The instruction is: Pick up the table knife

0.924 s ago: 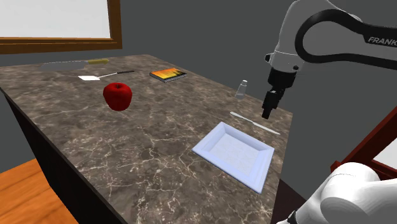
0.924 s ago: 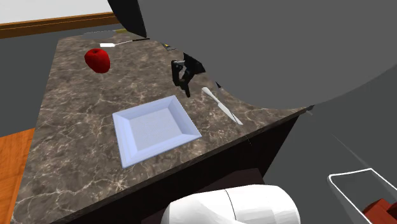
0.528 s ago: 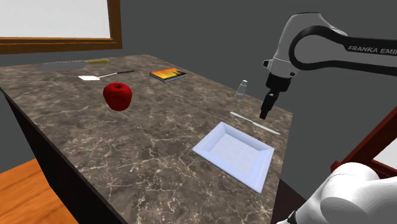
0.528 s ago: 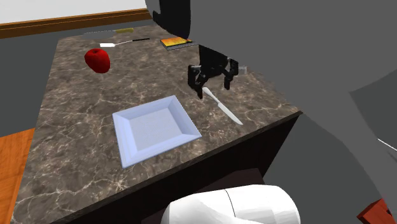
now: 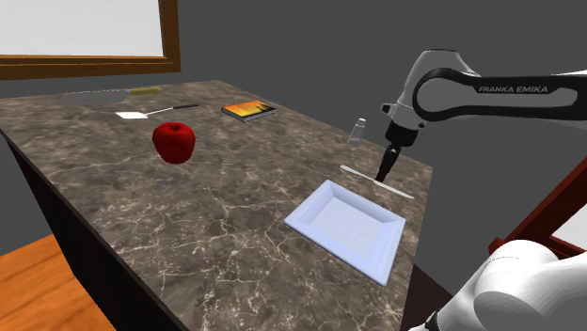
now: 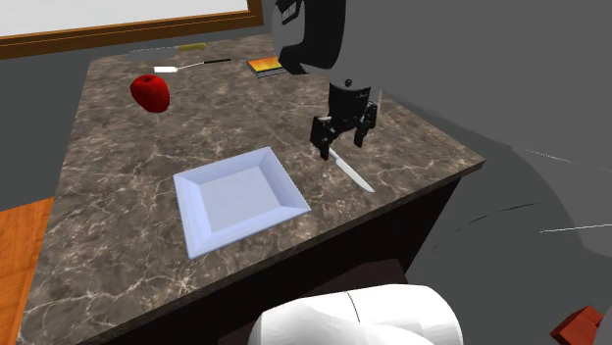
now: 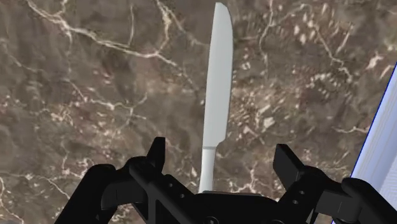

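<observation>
Gripper (image 5: 382, 173) over the table knife (image 5: 401, 192), which lies flat on the dark marbled table (image 5: 188, 216) at the right of the shoulder view, just beyond the far edge of the square pale plate (image 5: 309, 204) and apart from it.

Compared with the frames of a second ago, the gripper has come lower and closer to the knife. In the second exterior view the gripper (image 6: 343, 144) has shifted rightward to stand above the upper end of the knife (image 6: 354, 174). The knife, the plate (image 6: 186, 216) and the table (image 6: 118, 147) are unchanged.

In the wrist view the gripper (image 7: 221, 153) is spread wide. The knife (image 7: 215, 83) runs lengthwise between the two fingers (image 7: 157, 151), touching neither, blade tip pointing away from the hand. An edge of the plate (image 7: 376, 137) shows beside one finger.

Other items, all unmoved:
- Red apple (image 5: 175, 141) at the upper left of the shoulder view.
- Small book (image 5: 249, 110) behind the apple.
- Shaker (image 5: 357, 131) near the gripper.
</observation>
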`<state>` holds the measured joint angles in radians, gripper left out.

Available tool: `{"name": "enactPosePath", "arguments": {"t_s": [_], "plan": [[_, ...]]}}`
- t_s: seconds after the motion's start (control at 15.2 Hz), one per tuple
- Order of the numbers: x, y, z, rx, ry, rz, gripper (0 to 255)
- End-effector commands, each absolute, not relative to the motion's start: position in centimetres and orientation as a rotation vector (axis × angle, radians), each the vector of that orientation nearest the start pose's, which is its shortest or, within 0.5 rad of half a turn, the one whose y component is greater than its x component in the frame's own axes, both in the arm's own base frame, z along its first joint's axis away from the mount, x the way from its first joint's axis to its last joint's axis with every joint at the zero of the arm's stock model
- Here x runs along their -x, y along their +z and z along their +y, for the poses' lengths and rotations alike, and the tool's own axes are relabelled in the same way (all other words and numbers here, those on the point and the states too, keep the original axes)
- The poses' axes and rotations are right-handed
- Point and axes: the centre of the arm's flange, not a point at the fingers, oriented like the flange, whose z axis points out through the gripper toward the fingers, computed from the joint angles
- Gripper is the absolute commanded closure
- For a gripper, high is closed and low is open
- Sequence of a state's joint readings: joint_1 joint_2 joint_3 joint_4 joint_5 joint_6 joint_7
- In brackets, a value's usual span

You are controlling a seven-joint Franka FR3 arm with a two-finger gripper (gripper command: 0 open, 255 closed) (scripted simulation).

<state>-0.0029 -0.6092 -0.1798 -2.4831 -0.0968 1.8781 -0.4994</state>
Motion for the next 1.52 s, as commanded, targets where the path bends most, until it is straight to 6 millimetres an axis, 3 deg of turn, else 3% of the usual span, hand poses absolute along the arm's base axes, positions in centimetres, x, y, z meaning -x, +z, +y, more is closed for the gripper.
{"name": "enactPosePath", "arguments": {"t_s": [0.0, 0.26, 0.33, 0.92, 1.45], "plan": [[-36.0, 48.3, -8.0, 3.075, -0.005, -0.591, 0], [-36.0, 47.0, -8.0, 3.075, -0.005, -0.591, 0], [-36.0, 47.0, -8.0, 3.075, -0.005, -0.591, 255], [-36.0, 47.0, -8.0, 3.075, -0.005, -0.591, 255], [-36.0, 51.2, -8.0, 3.075, -0.005, -0.591, 255]]}}
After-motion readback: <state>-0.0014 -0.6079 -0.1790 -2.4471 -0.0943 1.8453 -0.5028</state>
